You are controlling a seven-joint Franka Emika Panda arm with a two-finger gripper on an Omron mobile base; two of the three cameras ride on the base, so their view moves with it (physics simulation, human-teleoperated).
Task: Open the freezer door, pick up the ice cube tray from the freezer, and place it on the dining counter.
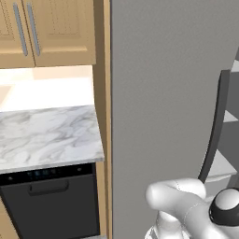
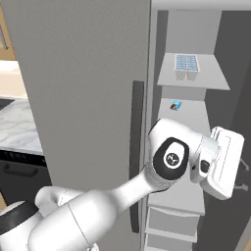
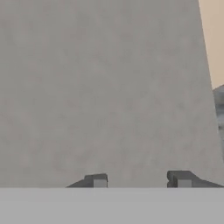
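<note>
Freezer open, ice cube tray (image 2: 187,64) on the upper shelf, arm reaching in beside the freezer door (image 2: 88,93).

In the right base view the freezer (image 2: 188,147) stands open: the tray, two rows of pale blue cells in a light rim, lies flat on the upper shelf (image 2: 215,78), and a small dark and blue item (image 2: 175,105) sits on the shelf below; no writing can be read on either. The door's long dark handle (image 2: 137,152) runs down just left of the arm's white wrist. In the hand view the gripper (image 3: 141,180) faces a plain grey surface, its two dark tips apart with nothing visible between them; the jaws stand partly open and hold nothing I can see. In the left base view a marble countertop (image 1: 46,135) tops a black appliance (image 1: 51,205) whose panel marks are too small to read.
</note>
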